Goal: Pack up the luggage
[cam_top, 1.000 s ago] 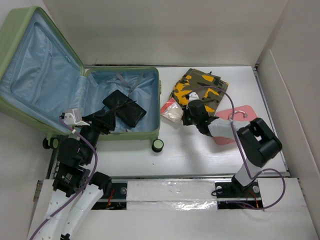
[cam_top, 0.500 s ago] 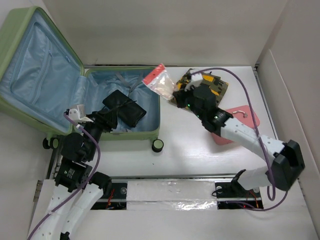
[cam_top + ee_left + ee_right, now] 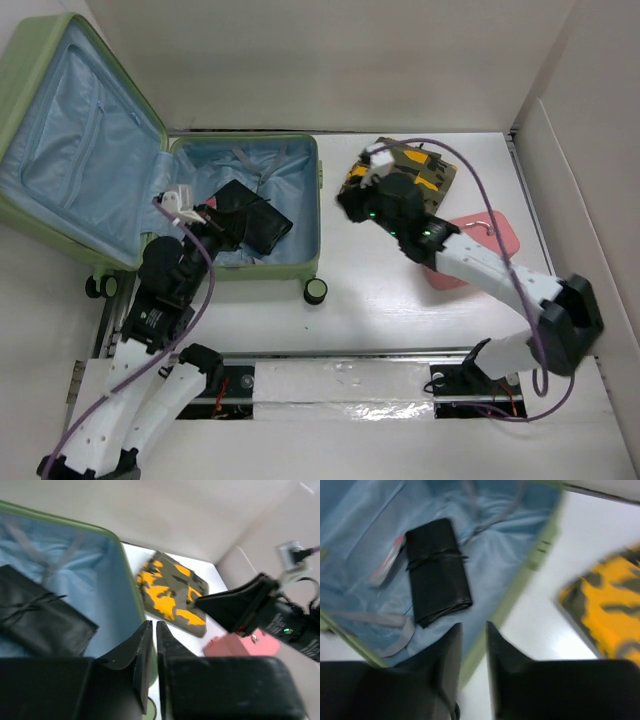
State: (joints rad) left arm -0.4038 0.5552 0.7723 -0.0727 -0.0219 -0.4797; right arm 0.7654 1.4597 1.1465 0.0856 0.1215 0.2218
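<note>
The luggage [image 3: 80, 130] lies open at the left, its lid leaning back and its light blue lining [image 3: 510, 545] showing. A black tied pouch [image 3: 250, 215] rests in the lower half [image 3: 100, 580]. In the right wrist view a small pale packet with a red edge [image 3: 387, 565] lies beside the pouch [image 3: 437, 575]. My right gripper [image 3: 343, 203] hovers at the suitcase's right rim, slightly open [image 3: 473, 626] with nothing between its fingers. My left gripper [image 3: 215, 222] is over the near part of the suitcase, shut [image 3: 152, 625] and empty.
A camouflage orange-and-green bag [image 3: 435, 175] lies on the white table right of the suitcase. Near it sits a small pink handled box [image 3: 480, 235], partly under the right arm [image 3: 250, 607]. A black wheel [image 3: 316, 290] juts from the suitcase's near corner. White walls enclose the table.
Half a second ago my right gripper held a clear red-topped bag over the suitcase rim; now it is empty and slightly open. My left gripper has shut and reached farther into the suitcase.
</note>
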